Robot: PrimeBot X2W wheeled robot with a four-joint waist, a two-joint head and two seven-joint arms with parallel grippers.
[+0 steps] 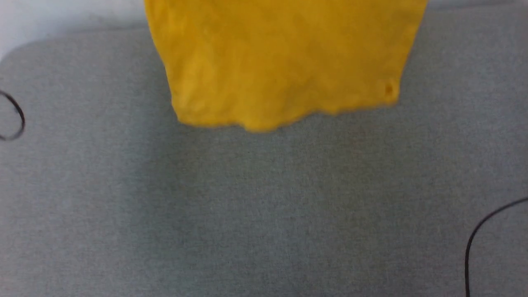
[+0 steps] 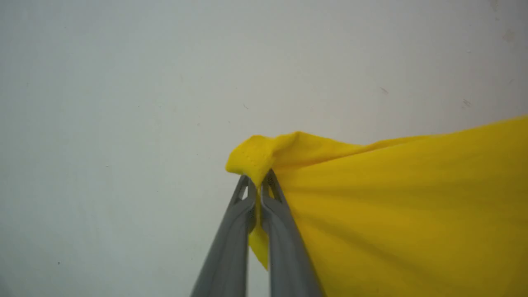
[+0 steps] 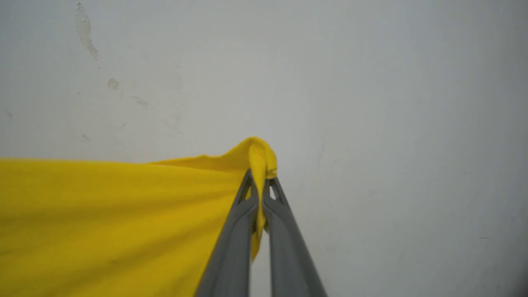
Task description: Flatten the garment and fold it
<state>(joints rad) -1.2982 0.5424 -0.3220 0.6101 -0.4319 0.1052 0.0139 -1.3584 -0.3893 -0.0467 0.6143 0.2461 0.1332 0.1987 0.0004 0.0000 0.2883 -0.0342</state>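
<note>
The yellow garment point(image 1: 280, 62) hangs in the air above the grey padded table point(image 1: 264, 206), its wavy lower hem free and blurred. No print shows on the side I see. My left gripper point(image 2: 257, 181) is shut on one corner of the garment point(image 2: 404, 214), with cloth bunched over the fingertips. My right gripper point(image 3: 260, 177) is shut on the opposite corner of the garment point(image 3: 111, 222). The cloth stretches taut between the two grippers, in front of a pale wall.
A black cable loop point(image 1: 14, 117) lies at the table's left edge, and another black cable point(image 1: 478, 239) curves in at the lower right. The pale wall point(image 1: 62, 16) runs behind the table's rounded far edge.
</note>
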